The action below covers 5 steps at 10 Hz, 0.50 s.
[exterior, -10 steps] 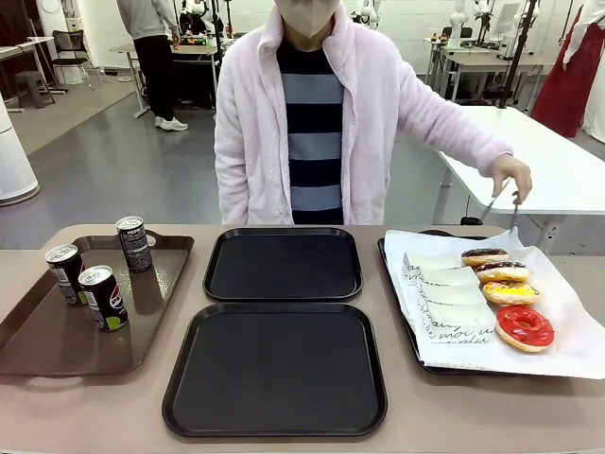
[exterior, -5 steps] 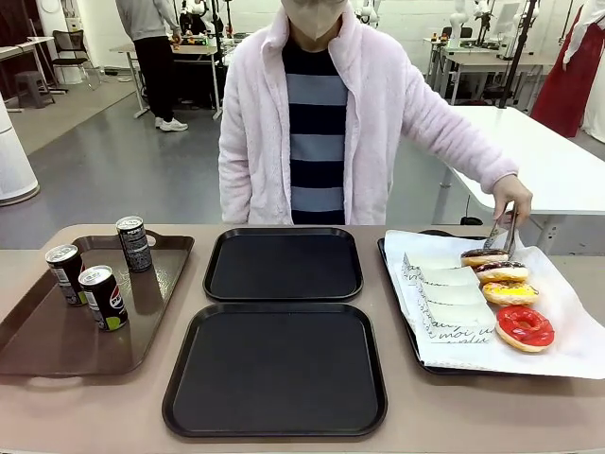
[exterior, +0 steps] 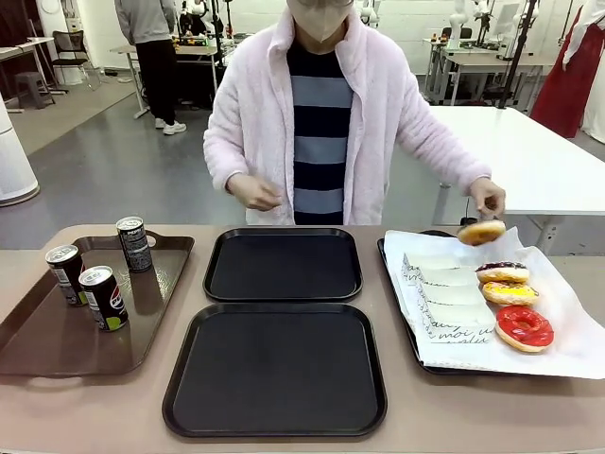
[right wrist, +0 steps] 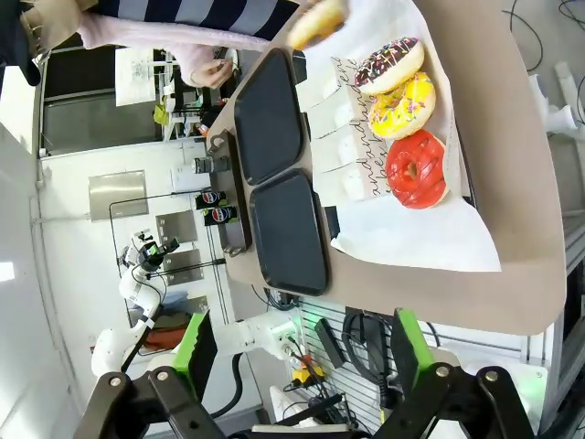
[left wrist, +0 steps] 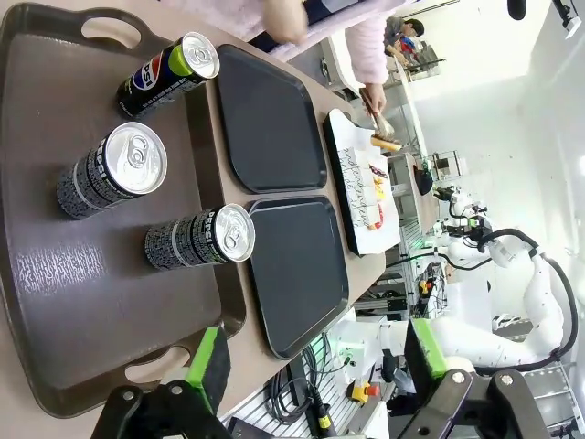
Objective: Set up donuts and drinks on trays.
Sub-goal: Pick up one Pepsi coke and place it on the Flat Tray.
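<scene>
Two black trays lie in the middle of the table, the far tray (exterior: 284,264) and the near tray (exterior: 275,367), both bare. Three drinks (exterior: 104,297) stand on a brown tray (exterior: 38,331) at the left. A person's hand (exterior: 487,197) holds one donut (exterior: 482,232) in the air over the paper-lined tray (exterior: 558,284). On that paper sit a chocolate donut (exterior: 503,272), a yellow donut (exterior: 509,292) and a red donut (exterior: 525,327). My left gripper (left wrist: 318,361) hangs open on the near side, short of the cans (left wrist: 111,170). My right gripper (right wrist: 302,346) is open, high on the near side, short of the red donut (right wrist: 417,169).
White paper holders (exterior: 449,298) with black writing lie in a row beside the donuts. The person stands at the far edge, the other hand (exterior: 255,192) raised above the far tray. Another white table (exterior: 548,161) stands behind on the right.
The person brought the tongs down on the farthest donut and lifted it off the paper. The other hand came up in front of the body. Neither arm of mine moved.
</scene>
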{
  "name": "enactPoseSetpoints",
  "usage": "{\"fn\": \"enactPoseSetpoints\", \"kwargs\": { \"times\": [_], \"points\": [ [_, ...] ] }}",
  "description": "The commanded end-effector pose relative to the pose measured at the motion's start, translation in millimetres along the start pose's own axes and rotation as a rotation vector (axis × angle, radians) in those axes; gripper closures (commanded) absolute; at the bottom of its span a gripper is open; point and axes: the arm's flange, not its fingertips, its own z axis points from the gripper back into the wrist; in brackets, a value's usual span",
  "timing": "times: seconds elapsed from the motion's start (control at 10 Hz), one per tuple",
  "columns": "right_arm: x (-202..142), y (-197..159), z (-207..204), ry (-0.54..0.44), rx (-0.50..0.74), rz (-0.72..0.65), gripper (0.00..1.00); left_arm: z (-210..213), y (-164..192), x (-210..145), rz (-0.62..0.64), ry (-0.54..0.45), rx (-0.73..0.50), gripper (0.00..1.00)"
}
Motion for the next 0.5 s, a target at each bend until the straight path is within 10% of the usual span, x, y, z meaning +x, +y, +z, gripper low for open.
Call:
{"fn": "enactPoseSetpoints", "kwargs": {
  "times": [0.0,0.4],
  "points": [
    [0,1,0,-0.005,0.015,-0.003,0.0,2,1,-1,0.001,-0.005,-0.012,0.0],
    [0,1,0,-0.005,0.015,-0.003,0.0,1,-24,16,-0.015,0.011,0.071,0.0]
  ]
}}
